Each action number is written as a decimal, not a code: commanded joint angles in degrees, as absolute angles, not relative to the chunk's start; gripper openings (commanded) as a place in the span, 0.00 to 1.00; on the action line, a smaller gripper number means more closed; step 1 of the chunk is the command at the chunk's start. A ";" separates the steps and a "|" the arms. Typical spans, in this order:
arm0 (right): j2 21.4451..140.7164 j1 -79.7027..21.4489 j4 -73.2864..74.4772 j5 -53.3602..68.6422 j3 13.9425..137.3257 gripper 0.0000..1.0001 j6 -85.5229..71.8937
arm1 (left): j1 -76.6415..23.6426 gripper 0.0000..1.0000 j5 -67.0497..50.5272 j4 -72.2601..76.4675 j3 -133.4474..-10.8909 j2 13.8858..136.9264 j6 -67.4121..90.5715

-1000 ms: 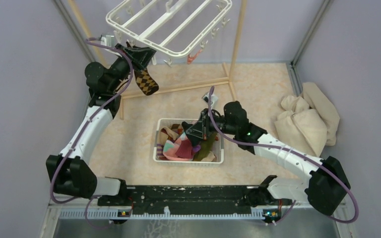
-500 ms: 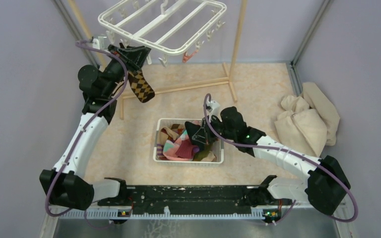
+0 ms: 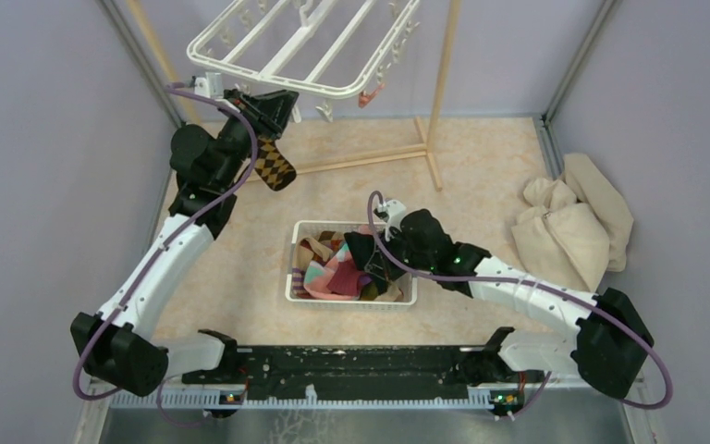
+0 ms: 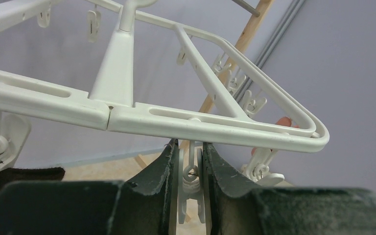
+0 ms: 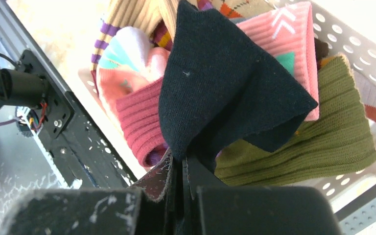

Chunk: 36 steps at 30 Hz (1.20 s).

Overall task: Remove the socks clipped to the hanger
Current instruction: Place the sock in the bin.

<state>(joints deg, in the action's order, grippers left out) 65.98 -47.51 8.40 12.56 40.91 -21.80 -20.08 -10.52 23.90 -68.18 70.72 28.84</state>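
The white hanger (image 3: 305, 46) hangs tilted from the wooden rack at the top. My left gripper (image 3: 285, 100) is raised to its near rim and shut on one dangling white clip (image 4: 191, 171), just under the rim bar (image 4: 200, 128). A brown argyle sock (image 3: 275, 165) hangs right below that gripper; which clip holds it I cannot tell. A small pink clip (image 3: 370, 93) dangles further right. My right gripper (image 5: 183, 166) is shut on a black sock (image 5: 225, 83), held just over the pile of socks (image 5: 142, 117) in the white basket (image 3: 351, 299).
The rack's wooden poles (image 3: 439, 92) stand behind and beside the hanger, with a crossbar low on the floor. A beige cloth heap (image 3: 573, 222) lies at the right wall. Grey walls close in both sides.
The hanger has swung and tilted, and my left arm, still on the clip, went left and back right with it. My right gripper has moved lower with the black sock, into the basket.
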 commanded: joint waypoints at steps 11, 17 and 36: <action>69.09 -50.69 7.33 5.04 42.17 0.03 -18.85 | -27.20 0.08 6.28 22.24 -69.14 72.36 25.60; 69.13 -50.89 8.08 5.56 43.86 0.21 -18.23 | -29.32 0.08 11.64 23.33 -68.97 72.60 26.73; 55.27 -50.89 16.71 -1.61 46.52 0.65 -19.29 | -36.65 0.10 24.16 25.68 -69.80 73.92 23.80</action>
